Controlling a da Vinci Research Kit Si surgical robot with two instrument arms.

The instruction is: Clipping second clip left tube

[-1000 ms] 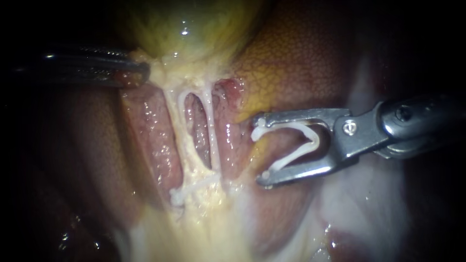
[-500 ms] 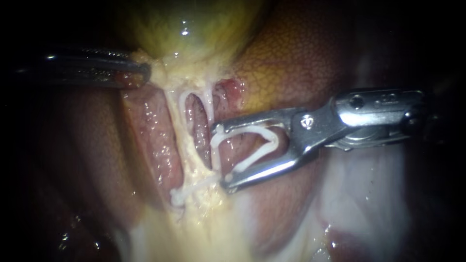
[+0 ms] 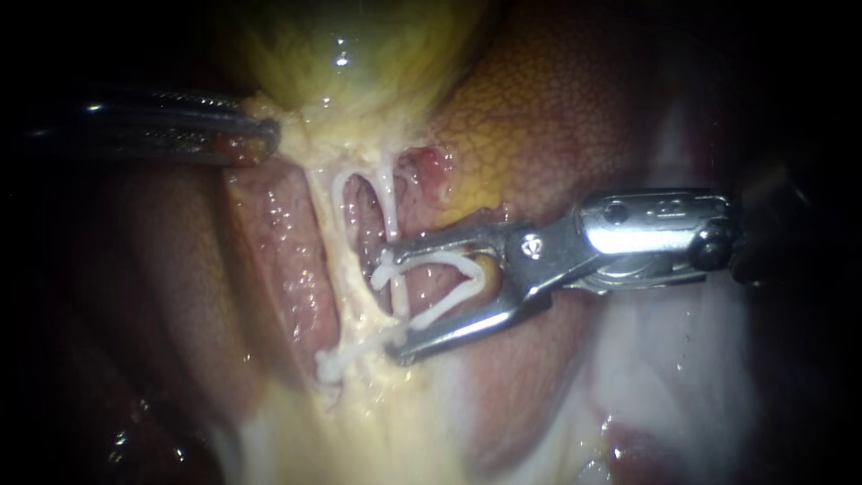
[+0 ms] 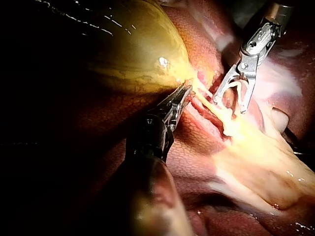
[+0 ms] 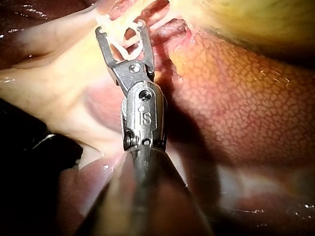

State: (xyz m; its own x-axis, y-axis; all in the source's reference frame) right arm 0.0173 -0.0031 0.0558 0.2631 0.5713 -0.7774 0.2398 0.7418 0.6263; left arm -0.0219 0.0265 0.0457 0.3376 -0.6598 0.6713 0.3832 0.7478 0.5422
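Note:
Under the yellow-green gallbladder (image 3: 350,54) two pale tubes run down: a thicker left tube (image 3: 334,251) and a thin right tube (image 3: 388,202). A white clip (image 3: 334,362) lies shut across their lower end. My right instrument (image 3: 393,301) comes in from the right, jaws wide apart and holding an open white clip (image 3: 449,278). The mouth of that clip sits at the right tube, its tips reaching the gap between the tubes. My left instrument (image 3: 265,136) is shut on tissue at the gallbladder's neck and holds it taut. The wrist views show the same for my left instrument (image 4: 186,90) and my right instrument (image 5: 123,29).
Mottled orange-brown liver (image 3: 557,117) lies behind and to the right of the tubes. Pink, wet liver folds (image 3: 278,269) flank the left tube. Whitish fatty tissue (image 3: 664,359) spreads under the right instrument's shaft.
My right instrument has moved left with its open clip, from well clear of the tubes to the right tube. The left instrument and the lower clip have stayed put.

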